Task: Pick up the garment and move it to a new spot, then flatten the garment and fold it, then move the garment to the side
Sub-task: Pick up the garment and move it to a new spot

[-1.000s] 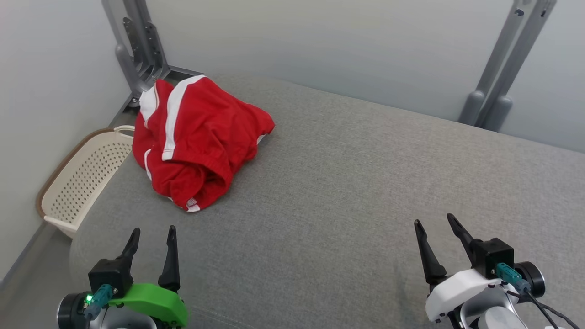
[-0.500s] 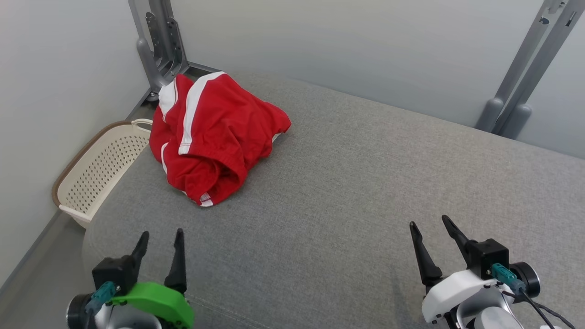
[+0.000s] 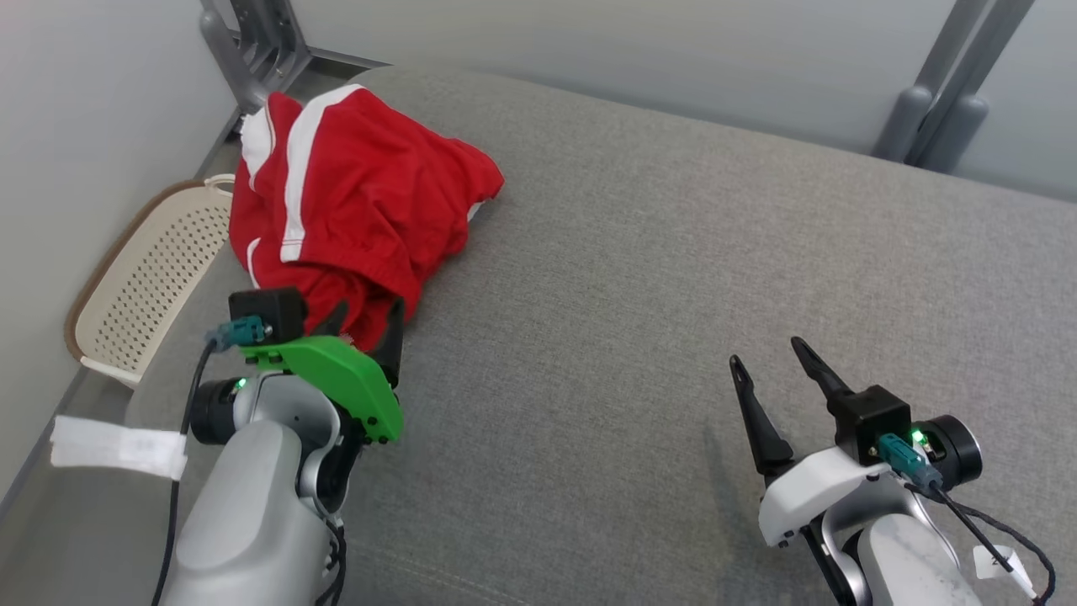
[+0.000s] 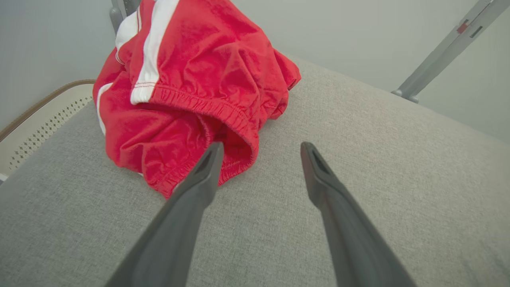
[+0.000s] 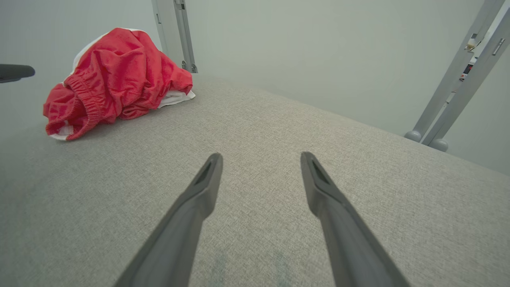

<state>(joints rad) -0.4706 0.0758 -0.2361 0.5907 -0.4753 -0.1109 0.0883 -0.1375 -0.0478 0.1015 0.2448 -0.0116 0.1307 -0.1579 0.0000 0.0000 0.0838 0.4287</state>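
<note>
A crumpled red garment [image 3: 353, 194] with white stripes lies heaped at the far left of the grey cushioned surface [image 3: 639, 278]. My left gripper [image 3: 368, 313] stands open right at its near edge, its fingers pointing at the elastic hem. In the left wrist view the garment [image 4: 191, 79] bulks just ahead of the left gripper [image 4: 261, 146]; the left fingertip overlaps the hem and the other is over bare cushion. My right gripper [image 3: 768, 353] hovers open over the cushion at the lower right, far from the garment [image 5: 115, 83]. Nothing lies between the fingers of the right gripper [image 5: 260, 155].
A beige perforated basket [image 3: 143, 295] stands on the floor off the cushion's left edge, near the garment. Grey metal stand legs rise at the back left [image 3: 252, 42] and back right [image 3: 934, 109] against a pale wall. The cushion stretches bare to the right.
My left arm has reached forward, bringing its open gripper up to the garment's near edge. The right gripper has edged forward a little. The head camera has shifted.
</note>
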